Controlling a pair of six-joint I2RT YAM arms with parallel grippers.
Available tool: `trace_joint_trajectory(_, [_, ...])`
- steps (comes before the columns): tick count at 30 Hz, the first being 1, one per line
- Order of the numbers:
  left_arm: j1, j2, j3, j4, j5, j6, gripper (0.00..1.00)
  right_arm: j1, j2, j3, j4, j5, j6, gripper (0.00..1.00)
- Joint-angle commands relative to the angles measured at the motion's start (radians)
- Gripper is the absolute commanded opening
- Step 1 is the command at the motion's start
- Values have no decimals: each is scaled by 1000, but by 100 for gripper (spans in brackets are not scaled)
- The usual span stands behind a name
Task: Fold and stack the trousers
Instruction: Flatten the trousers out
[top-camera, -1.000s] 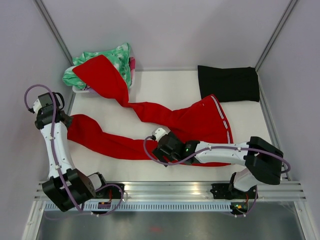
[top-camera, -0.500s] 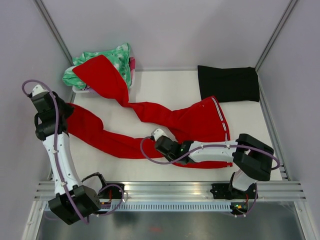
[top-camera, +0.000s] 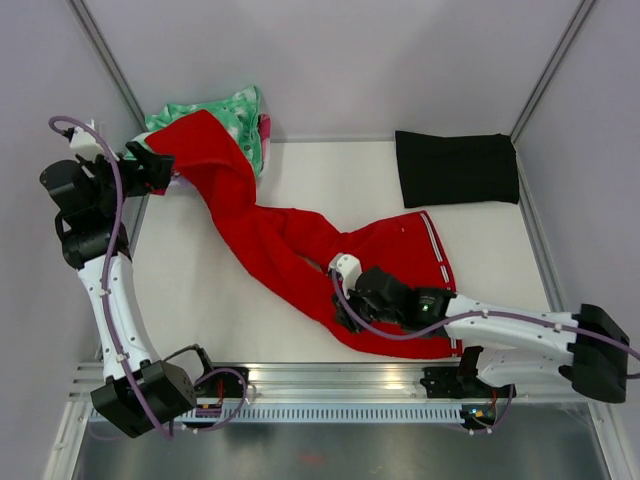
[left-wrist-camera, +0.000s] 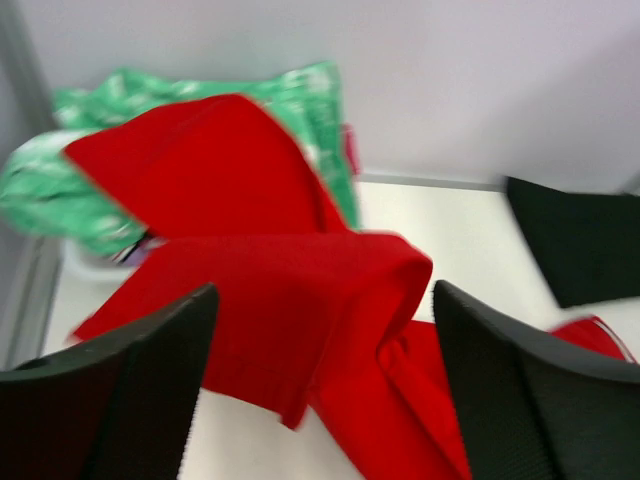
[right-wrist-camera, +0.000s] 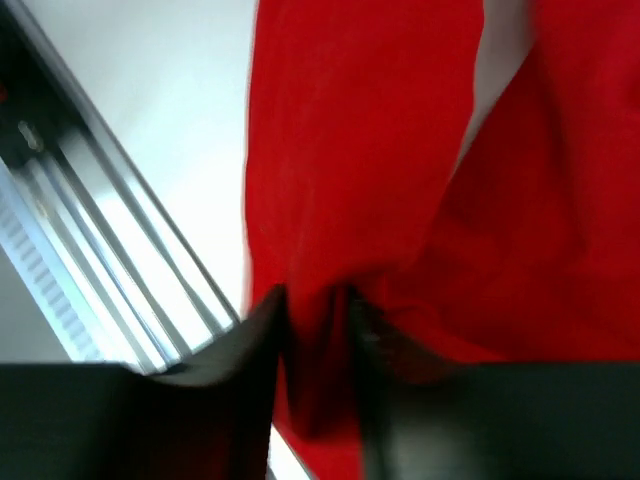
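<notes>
Found across the table (top-camera: 200, 300) the trousers (top-camera: 270, 235), strung diagonally, one leg end draped over the green-and-white garment (top-camera: 230, 108) at the far left, waistband toward the near right, legs bunched together rather than flat; judged to be at the leg-on-leg fold, no stacking begun. Recorded left jaws wide and empty just beside the far leg ends, right jaws narrow, pinching a fold of red cloth near the front edge. Judged to call next for squaring one leg over the other before any crosswise fold.
</notes>
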Motion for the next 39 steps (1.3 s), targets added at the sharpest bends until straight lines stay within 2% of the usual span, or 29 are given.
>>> trace_joint_trajectory(1, [3, -2, 4, -123, -274, 18, 100, 27, 128, -47, -73, -181, 76, 43])
trace_joint_trajectory(2, [3, -8, 4, -163, -323, -11, 100, 38, 150, -44, -77, -191, 71, 54])
trace_joint_trajectory(3, [3, -15, -2, -195, -376, -32, 100, 39, 186, -38, -83, -192, 64, 74])
trace_joint_trajectory(5, [3, -37, 16, -297, -539, -87, 100, 40, 214, 2, -96, -191, 22, 87])
trace_joint_trajectory(6, [3, -42, 34, -346, -661, -121, 100, 40, 229, 17, -121, -185, 6, 87])
trace_joint_trajectory(8, [3, -43, 90, -490, -678, -192, 100, 38, 230, 57, -141, -130, -24, 92])
trace_joint_trajectory(10, [2, -69, 78, -535, -519, -222, 100, 38, 202, 89, -161, -37, -24, 95])
trace_joint_trajectory(11, [2, -84, 15, -527, -453, -245, 100, 29, 172, 99, -161, 2, -13, 98])
trace_joint_trajectory(12, [-1, -100, -23, -513, -335, -268, 100, 18, 156, 118, -155, 24, -7, 98])
trace_joint_trajectory(14, [-82, -152, -127, -498, -311, -342, 100, -38, 130, 143, -138, 65, 34, 98])
trace_joint_trajectory(15, [-204, -172, -157, -496, -428, -368, 100, -69, 121, 180, -139, 79, 59, 98])
trace_joint_trajectory(16, [-267, -193, -227, -495, -514, -459, 100, -138, 122, 203, -139, 43, 90, 98])
trace_joint_trajectory(17, [-320, -219, -269, -472, -570, -518, 100, -169, 133, 224, -141, 17, 97, 98])
trace_joint_trajectory(18, [-369, -227, -313, -440, -566, -575, 100, -198, 142, 266, -142, 0, 102, 98])
trace_joint_trajectory(19, [-378, -232, -412, -391, -531, -700, 100, -230, 150, 284, -144, -4, 104, 98])
trace_joint_trajectory(21, [-400, -232, -500, -225, -497, -831, 100, -249, 174, 315, -147, 24, 102, 98])
trace_joint_trajectory(22, [-405, -229, -548, -178, -519, -926, 100, -258, 177, 315, -141, 29, 102, 98])
trace_joint_trajectory(23, [-417, -214, -554, -132, -602, -966, 100, -263, 183, 309, -139, 29, 110, 98])
trace_joint_trajectory(27, [-428, -155, -556, -3, -757, -1122, 100, -276, 162, 249, -113, 7, 149, 98])
trace_joint_trajectory(30, [-429, -88, -600, 158, -794, -1222, 100, -281, 116, 186, -75, 7, 173, 98])
trace_joint_trajectory(33, [-429, -1, -610, 267, -823, -1250, 100, -283, 84, 156, -54, -2, 177, 98])
trace_joint_trajectory(39, [-431, 142, -636, 395, -859, -1345, 100, -283, 84, 125, -50, -19, 179, 98])
